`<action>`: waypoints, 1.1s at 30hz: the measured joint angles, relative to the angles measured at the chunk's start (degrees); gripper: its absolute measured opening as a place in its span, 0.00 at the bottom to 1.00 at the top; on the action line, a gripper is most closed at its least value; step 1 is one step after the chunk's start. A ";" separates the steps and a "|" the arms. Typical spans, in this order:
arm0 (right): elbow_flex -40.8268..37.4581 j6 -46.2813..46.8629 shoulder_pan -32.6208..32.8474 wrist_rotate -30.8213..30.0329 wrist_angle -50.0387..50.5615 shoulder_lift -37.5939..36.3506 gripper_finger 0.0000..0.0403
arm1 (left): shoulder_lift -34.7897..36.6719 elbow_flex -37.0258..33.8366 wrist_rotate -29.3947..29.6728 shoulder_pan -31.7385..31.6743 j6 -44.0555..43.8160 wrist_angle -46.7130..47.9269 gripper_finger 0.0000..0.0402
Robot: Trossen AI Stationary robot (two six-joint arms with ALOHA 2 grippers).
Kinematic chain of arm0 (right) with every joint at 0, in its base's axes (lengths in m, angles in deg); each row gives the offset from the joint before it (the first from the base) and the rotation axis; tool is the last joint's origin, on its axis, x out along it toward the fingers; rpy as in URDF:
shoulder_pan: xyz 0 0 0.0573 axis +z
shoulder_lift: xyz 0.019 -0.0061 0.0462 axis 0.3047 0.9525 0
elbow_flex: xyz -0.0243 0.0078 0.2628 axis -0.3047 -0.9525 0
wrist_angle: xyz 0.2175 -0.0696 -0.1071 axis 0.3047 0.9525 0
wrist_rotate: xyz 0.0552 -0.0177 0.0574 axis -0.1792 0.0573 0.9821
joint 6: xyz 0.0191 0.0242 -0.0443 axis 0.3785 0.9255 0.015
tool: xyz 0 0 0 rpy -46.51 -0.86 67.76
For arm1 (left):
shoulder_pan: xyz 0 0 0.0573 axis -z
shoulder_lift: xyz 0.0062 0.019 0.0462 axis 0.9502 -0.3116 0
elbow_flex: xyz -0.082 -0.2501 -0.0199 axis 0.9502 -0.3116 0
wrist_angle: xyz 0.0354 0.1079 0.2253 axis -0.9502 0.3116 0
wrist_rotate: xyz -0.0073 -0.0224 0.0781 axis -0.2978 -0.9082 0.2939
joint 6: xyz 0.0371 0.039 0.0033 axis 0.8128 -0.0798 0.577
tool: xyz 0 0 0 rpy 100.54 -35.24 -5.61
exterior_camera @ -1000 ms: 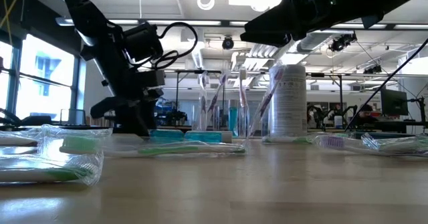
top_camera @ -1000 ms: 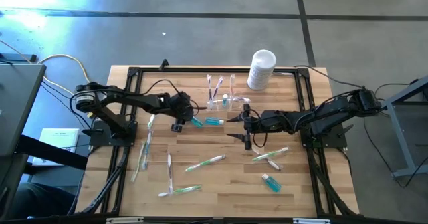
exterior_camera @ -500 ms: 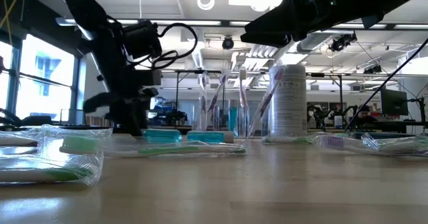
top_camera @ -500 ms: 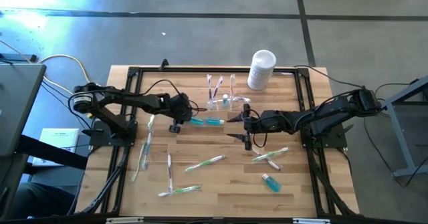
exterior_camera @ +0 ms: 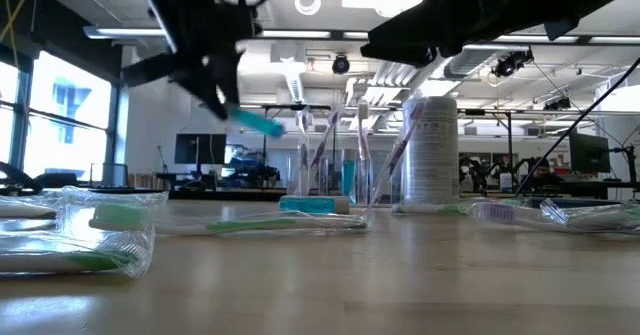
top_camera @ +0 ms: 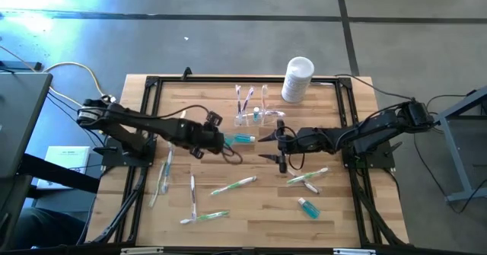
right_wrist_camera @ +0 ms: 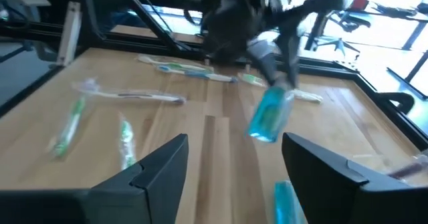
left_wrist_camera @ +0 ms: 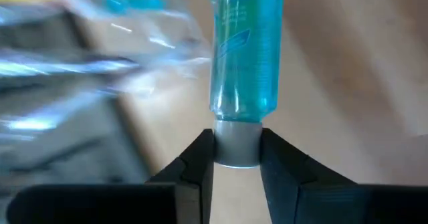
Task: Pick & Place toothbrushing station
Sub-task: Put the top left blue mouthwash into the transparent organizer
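Note:
My left gripper (left_wrist_camera: 237, 162) is shut on a teal tube (left_wrist_camera: 244, 50) with a grey cap and holds it in the air left of the toothbrushing station; the tube also shows in the low view (exterior_camera: 255, 121) and the right wrist view (right_wrist_camera: 271, 114). The toothbrushing station (top_camera: 255, 112), a clear holder with several toothbrushes standing in it, rests on the table's far middle (exterior_camera: 335, 160). A second teal tube (top_camera: 244, 138) lies flat in front of it. My right gripper (top_camera: 275, 145) hovers open just right of that tube, nothing between its fingers (right_wrist_camera: 234, 167). My left gripper pinches the tube's grey cap (left_wrist_camera: 237, 142) between its two fingers. The tube's body sticks out beyond the fingertips, in line with the fingers. The fingers slant downward toward the table's right side. The tube hangs tilted, lifted clear of the table (exterior_camera: 262, 125).
A white cylindrical container (top_camera: 297, 78) stands at the far right of the holder. Wrapped toothbrushes lie scattered over the near half (top_camera: 234, 185), (top_camera: 204, 217), (top_camera: 307, 177), (top_camera: 163, 173). A small teal bottle (top_camera: 308, 207) lies near the front right. A black frame (top_camera: 152, 84) rims the table.
My left gripper has risen from the tabletop and moved a little sideways, rolling as it went. It carries one teal tube, which lay flat on the table and now hangs tilted, clear of it. The other tube has stayed where it was.

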 joint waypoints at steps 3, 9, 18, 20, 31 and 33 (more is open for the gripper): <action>0.00 -0.19 0.77 -0.22 -0.36 -0.11 0.53 | -0.05 2.57 8.33 3.13 9.43 -0.39 0.20; 0.00 -0.42 1.43 -0.43 -0.39 -0.11 0.45 | -2.50 4.07 21.14 4.93 31.91 -8.20 0.20; -0.06 -0.35 4.51 -1.14 -0.03 -0.81 0.32 | -10.20 4.09 25.90 4.73 59.77 -24.71 0.20; -0.09 -1.18 6.38 -3.39 -0.08 -1.74 0.27 | -12.22 4.11 25.65 3.95 63.02 -30.02 0.20; -0.07 -4.33 16.89 -16.66 4.09 -6.43 0.08 | -15.82 4.07 25.34 -3.02 74.24 -47.18 0.20; -0.07 -5.32 18.41 -18.75 4.29 -6.43 0.06 | -15.82 4.07 23.94 -4.65 74.26 -47.19 0.20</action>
